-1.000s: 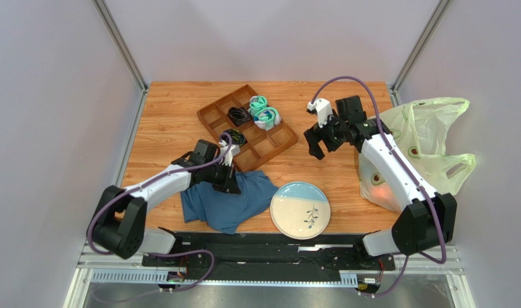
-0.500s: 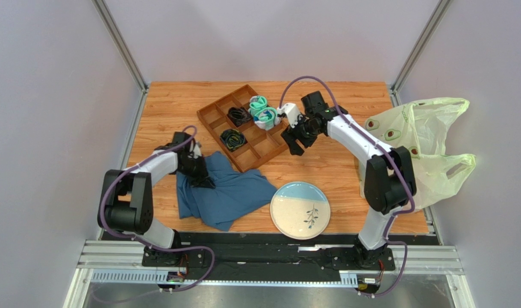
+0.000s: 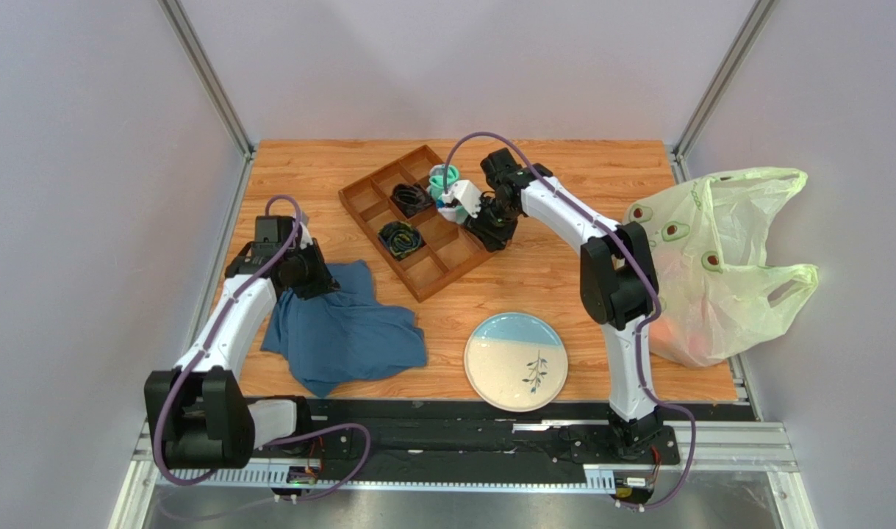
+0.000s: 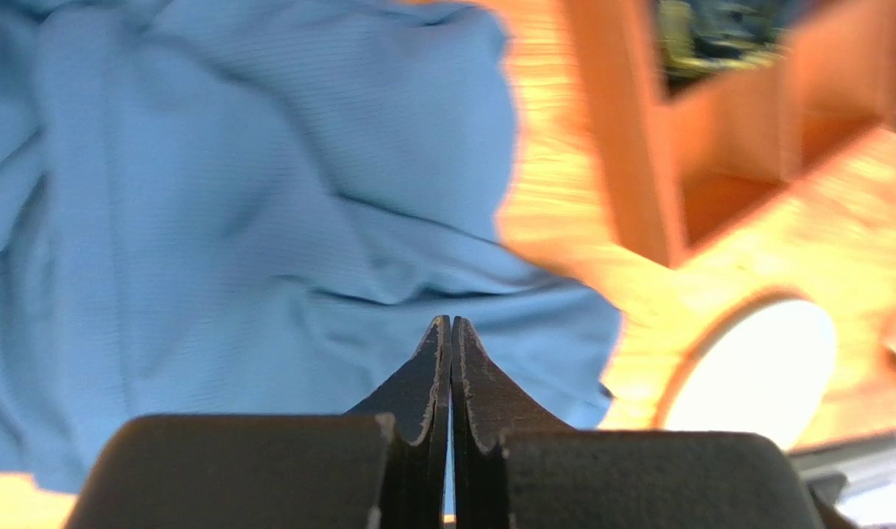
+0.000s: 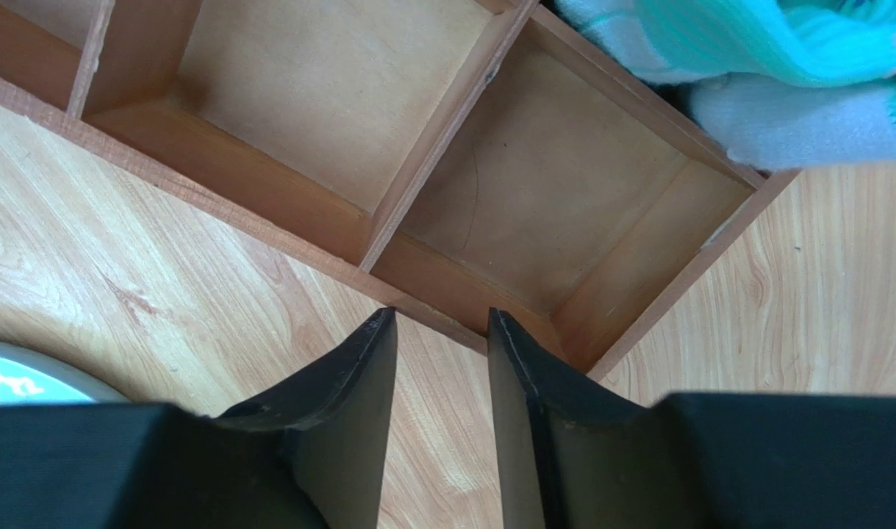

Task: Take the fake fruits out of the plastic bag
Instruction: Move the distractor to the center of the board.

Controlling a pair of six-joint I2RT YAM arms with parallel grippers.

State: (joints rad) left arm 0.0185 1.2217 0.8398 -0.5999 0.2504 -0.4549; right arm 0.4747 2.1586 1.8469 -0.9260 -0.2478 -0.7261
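The pale yellow-green plastic bag [image 3: 739,243] stands at the table's right edge with its handles up. A reddish fruit [image 3: 685,337] shows dimly through its lower wall; the other fruits are hidden. My right gripper [image 3: 489,233] is far from the bag, at the right corner of the wooden tray [image 3: 358,205]. In the right wrist view it [image 5: 441,317] is open and empty, just above the table by the tray's wall [image 5: 253,182]. My left gripper [image 3: 307,280] is at the far left, shut [image 4: 450,322] and empty above the top edge of the blue cloth [image 3: 347,336].
Teal socks [image 3: 447,183] and dark socks [image 3: 399,237] lie in the tray's compartments. A pale blue and cream plate [image 3: 516,360] sits at the front centre. The blue cloth [image 4: 198,220] fills the left wrist view, with the plate [image 4: 750,375] at its right.
My right gripper has swung left, away from the bag to the tray's corner. My left gripper has moved left and back, and the blue cloth has slid left with it.
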